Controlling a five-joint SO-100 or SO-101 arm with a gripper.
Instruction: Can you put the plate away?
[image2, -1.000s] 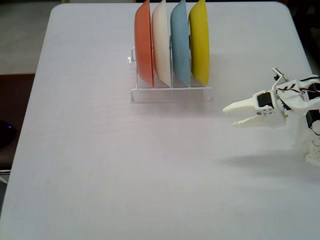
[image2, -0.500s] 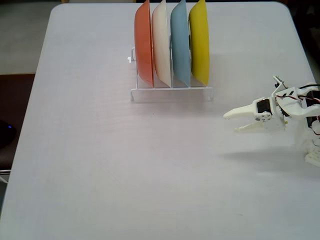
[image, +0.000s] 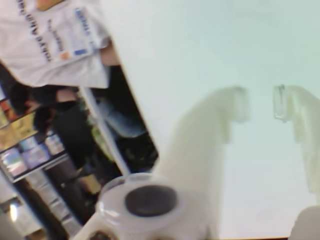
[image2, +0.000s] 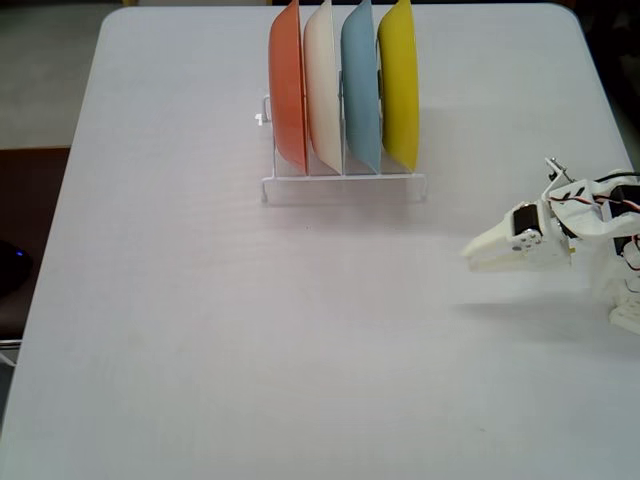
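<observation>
Spanning the fixed view, bare white table (image2: 200, 330); pincer (image: 260, 105) narrowly parted, empty.

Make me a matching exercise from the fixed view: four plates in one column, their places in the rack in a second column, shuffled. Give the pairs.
Things:
1. orange plate
2. cream plate
3. light blue plate
4. yellow plate

Places in the rack, as the fixed view shows them:
A. second from the right
B. far left
C. far right, nearest the gripper
D. second from the left

Pairs: 1-B, 2-D, 3-A, 4-C
</observation>
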